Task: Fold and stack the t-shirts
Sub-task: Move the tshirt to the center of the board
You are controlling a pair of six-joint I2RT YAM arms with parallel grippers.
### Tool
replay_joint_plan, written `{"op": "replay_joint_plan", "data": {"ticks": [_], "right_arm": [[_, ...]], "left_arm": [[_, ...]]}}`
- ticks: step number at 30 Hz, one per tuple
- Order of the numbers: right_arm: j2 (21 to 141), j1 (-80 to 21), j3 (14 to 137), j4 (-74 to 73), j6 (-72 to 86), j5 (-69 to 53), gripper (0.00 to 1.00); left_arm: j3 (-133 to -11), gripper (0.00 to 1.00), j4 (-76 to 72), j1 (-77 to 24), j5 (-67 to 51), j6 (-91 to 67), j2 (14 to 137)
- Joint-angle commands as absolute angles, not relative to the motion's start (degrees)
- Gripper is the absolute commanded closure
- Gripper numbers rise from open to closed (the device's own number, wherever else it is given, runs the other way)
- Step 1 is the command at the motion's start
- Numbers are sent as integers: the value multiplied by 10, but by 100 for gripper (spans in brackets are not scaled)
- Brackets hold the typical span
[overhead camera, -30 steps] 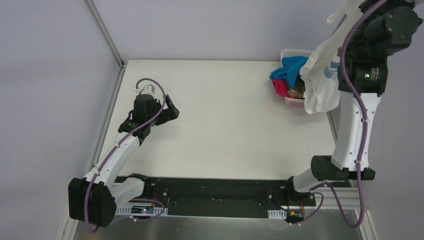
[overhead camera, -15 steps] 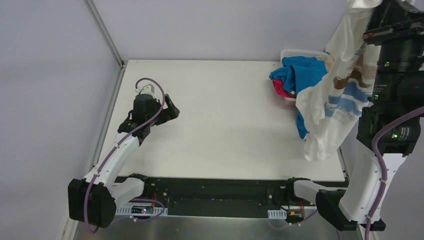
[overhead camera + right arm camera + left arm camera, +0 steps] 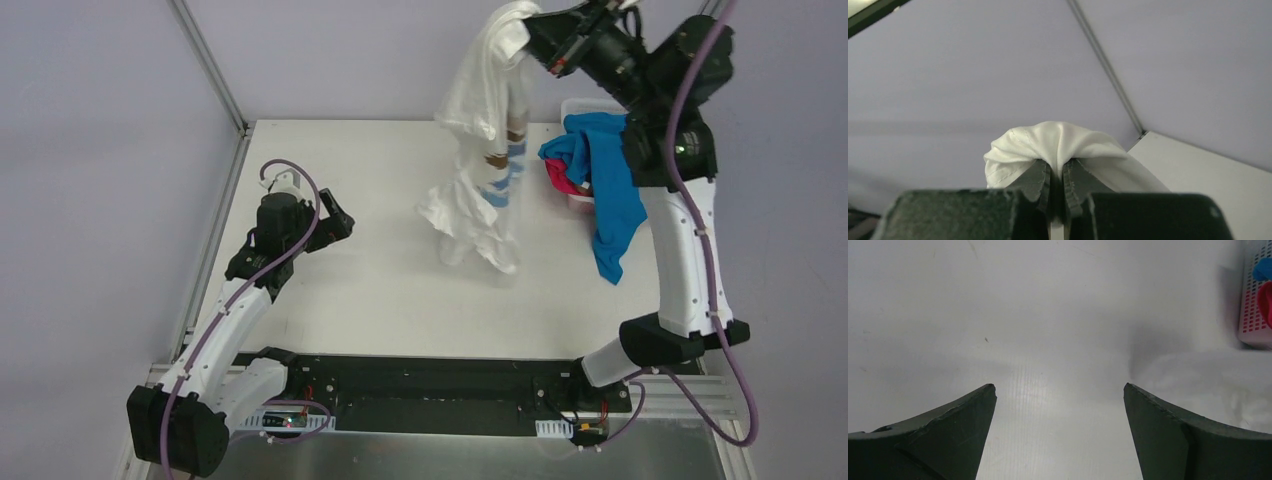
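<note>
My right gripper (image 3: pixel 530 28) is raised high at the back and shut on the white t-shirt (image 3: pixel 482 150) with the blue and brown print. The shirt hangs down in a bunch, its lower end near the table (image 3: pixel 400 290). In the right wrist view white cloth (image 3: pixel 1058 142) bulges out of my closed right gripper (image 3: pixel 1057 167). A bright blue t-shirt (image 3: pixel 610 185) hangs out of the white basket (image 3: pixel 585 105) over the table's right side; a magenta-pink one (image 3: pixel 562 178) lies under it. My left gripper (image 3: pixel 338 222) is open and empty at the left, also in its wrist view (image 3: pixel 1059 387). The tan t-shirt is hidden.
The basket stands at the table's back right corner; its slotted wall shows in the left wrist view (image 3: pixel 1254 315). A metal frame post (image 3: pixel 210 65) rises at the back left corner. Purple-grey walls close the back and sides.
My right arm has swung from the far right to the left, carrying the white t-shirt from beside the basket to above the table's middle back. The blue t-shirt now hangs free. My left arm shifted slightly.
</note>
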State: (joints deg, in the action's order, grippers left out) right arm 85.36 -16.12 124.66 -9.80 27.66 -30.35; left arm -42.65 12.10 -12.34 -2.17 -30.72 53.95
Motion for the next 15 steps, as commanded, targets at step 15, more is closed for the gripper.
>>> {"op": "replay_joint_plan", "data": {"ticks": [15], "right_arm": [[949, -303, 1244, -99, 224, -262, 100]], "left_arm": [[-405, 0, 233, -123, 64, -357, 418]]}}
